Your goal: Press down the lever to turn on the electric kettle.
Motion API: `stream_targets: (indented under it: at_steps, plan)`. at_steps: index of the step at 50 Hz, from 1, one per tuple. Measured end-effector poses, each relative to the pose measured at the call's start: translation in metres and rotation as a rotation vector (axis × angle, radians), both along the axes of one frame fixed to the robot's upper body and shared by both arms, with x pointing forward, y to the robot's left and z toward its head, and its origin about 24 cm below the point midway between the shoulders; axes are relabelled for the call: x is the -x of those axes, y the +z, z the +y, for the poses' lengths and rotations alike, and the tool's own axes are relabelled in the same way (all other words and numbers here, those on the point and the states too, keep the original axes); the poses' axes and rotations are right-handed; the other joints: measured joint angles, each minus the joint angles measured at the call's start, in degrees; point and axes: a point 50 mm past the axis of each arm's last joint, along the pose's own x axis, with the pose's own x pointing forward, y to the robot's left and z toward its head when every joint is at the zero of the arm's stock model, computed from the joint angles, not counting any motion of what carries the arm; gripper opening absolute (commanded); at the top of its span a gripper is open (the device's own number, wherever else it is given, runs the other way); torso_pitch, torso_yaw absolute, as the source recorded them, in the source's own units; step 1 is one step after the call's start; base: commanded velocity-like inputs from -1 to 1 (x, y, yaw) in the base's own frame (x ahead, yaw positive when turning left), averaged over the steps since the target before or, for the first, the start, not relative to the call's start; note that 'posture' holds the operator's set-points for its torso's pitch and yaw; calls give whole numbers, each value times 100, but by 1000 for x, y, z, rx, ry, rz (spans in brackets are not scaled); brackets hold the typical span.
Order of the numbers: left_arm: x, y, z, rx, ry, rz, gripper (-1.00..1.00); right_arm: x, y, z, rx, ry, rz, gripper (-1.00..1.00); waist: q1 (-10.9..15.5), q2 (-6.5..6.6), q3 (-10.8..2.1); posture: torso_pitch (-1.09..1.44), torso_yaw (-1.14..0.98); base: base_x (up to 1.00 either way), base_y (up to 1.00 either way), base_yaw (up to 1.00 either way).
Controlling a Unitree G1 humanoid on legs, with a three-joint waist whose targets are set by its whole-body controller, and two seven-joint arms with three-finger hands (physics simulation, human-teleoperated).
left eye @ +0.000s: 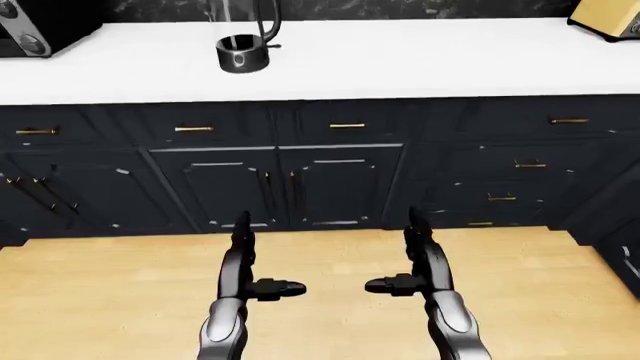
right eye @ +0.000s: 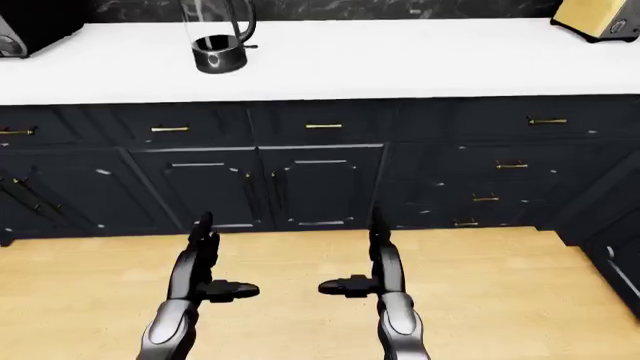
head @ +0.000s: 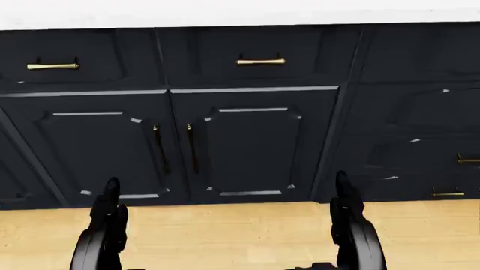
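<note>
The electric kettle [left eye: 243, 45] stands on the white counter [left eye: 420, 64], toward the upper left of the left-eye view and set in from the counter's near edge. Its dark base and curved handle show; the glass body runs out of the top of the frame. A small dark tab projects at the foot of the handle, probably the lever, though it is too small to confirm.

Both hands hang low over the wood floor [left eye: 110, 292], well apart from the kettle. The left hand [left eye: 243, 262] and right hand [left eye: 420, 259] are held upright, fingers together and closed on nothing, thumbs pointing inward toward each other. This reads as a neutral carrying posture suited to approach, not reach.

The dark cabinet fronts [left eye: 300, 172] with brass pulls lie between robot and counter. A dark appliance [left eye: 35, 30] occupies the far left of the counter and a tan block [left eye: 610, 16] the far right; the surface beside the kettle is bare, leaving room to come at the handle side. In judgement, the robot must close on the counter and raise a hand first.
</note>
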Motion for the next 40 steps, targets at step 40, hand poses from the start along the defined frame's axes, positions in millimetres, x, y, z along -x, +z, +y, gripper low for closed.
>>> stream_targets:
  at_steps: [40]
  plan:
    - [11,138,22,-120,85,-372,100,-4,127,-4,212,-44,-542,100,26,-3,-384,0,0,0,0,0]
